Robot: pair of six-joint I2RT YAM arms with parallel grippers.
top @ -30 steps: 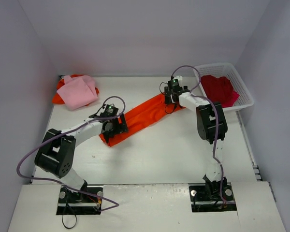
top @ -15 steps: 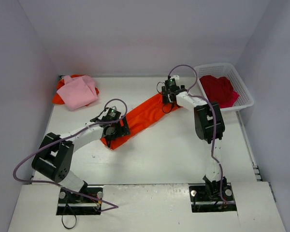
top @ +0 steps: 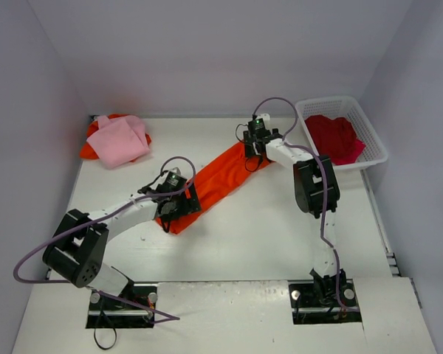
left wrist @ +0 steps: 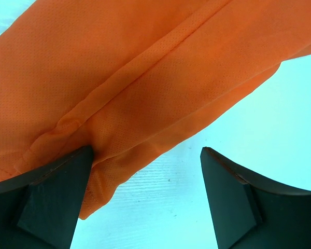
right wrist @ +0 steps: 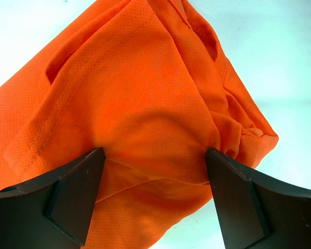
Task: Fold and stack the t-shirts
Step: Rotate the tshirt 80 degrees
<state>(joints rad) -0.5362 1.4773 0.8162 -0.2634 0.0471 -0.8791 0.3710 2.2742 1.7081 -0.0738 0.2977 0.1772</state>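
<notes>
An orange t-shirt point(top: 218, 181) lies stretched in a long diagonal band across the table. My left gripper point(top: 179, 206) is open at its near-left end. In the left wrist view the shirt point(left wrist: 145, 78) touches the left finger point(left wrist: 57, 192), with bare table between the jaws of the gripper point(left wrist: 145, 155). My right gripper point(top: 255, 144) is open over the far-right end. In the right wrist view bunched orange cloth point(right wrist: 145, 104) fills the gap between the jaws of the gripper point(right wrist: 154, 155).
A folded pink t-shirt point(top: 119, 140) lies on another orange one point(top: 87, 150) at the far left corner. A white basket point(top: 376, 144) at the far right holds a red t-shirt point(top: 334, 136). Walls close in the table on three sides.
My left gripper has moved nearer and rightward with the shirt's near end. My right gripper has shifted slightly left at the far end. The shirt band has slid toward the table's middle.
</notes>
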